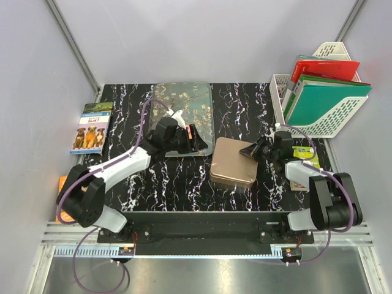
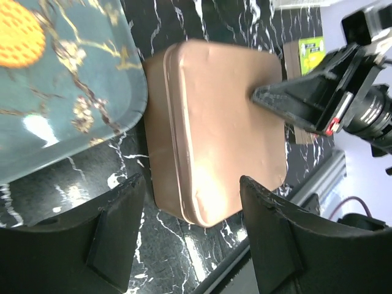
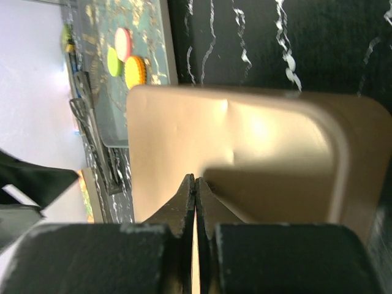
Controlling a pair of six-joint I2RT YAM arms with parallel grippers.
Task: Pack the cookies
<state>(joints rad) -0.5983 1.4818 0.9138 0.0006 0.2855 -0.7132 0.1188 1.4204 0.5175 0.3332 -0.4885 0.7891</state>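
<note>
Gleaming smooth, the rounded-square rose-gold tin (image 2: 220,122) lies under pressed-together right fingers (image 3: 182,205); left fingers (image 2: 116,239) stand spread.

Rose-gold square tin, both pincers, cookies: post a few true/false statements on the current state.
1. The rose-gold square tin stands on the teal floral tray. False: it sits beside the tray, on the black marbled table.
2. The right pincer is open. False: it is shut, tips together at the tin's top.
3. The left pincer is open and empty. True.
4. Small round orange, green and pink cookies lie on the tray. True.
</note>
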